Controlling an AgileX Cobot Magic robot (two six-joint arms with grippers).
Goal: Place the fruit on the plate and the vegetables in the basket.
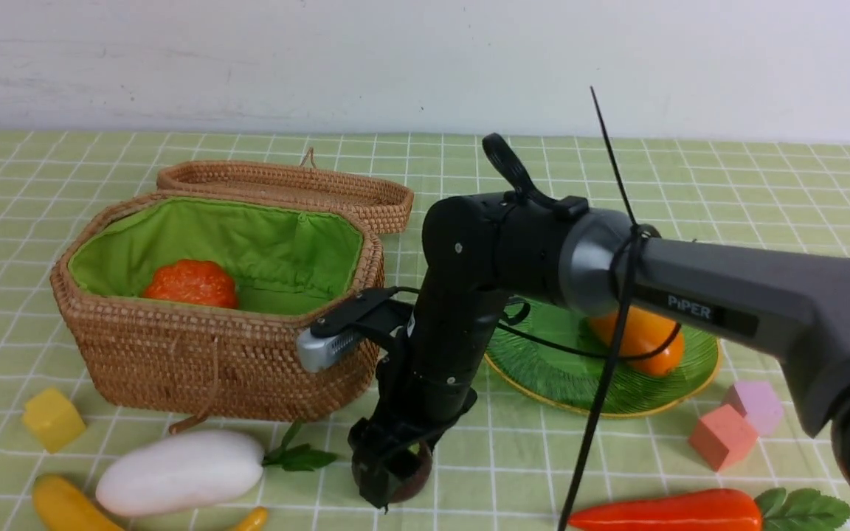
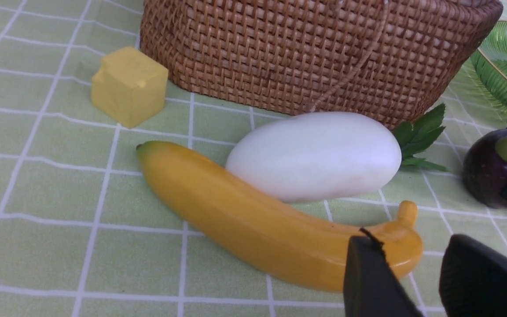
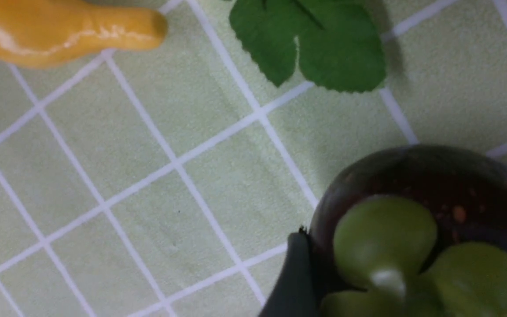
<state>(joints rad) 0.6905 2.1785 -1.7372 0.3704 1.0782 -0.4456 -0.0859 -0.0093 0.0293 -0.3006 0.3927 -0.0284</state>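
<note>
Purple mangosteen (image 1: 413, 481) is sitting at the near edge, right of the radish (image 1: 178, 472); my right gripper (image 1: 388, 476) is open around it. I'm holding the left gripper (image 2: 412, 264) parted, empty, by the banana's (image 2: 253, 220) stem.

The basket (image 2: 306, 53) is rough woven rattan, its lining (image 1: 248, 243) matt green cloth. The plate (image 1: 543, 372) is glossy ribbed glass. The banana (image 2: 244, 220) and mangosteen (image 3: 434, 176) are smooth and shiny, the radish (image 2: 315, 154) smooth but duller. The cube (image 2: 128, 86) looks like matt foam; the bench (image 3: 121, 145) cloth is matt.

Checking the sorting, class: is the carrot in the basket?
No, the carrot lies on the tablecloth, well outside the basket.
</note>
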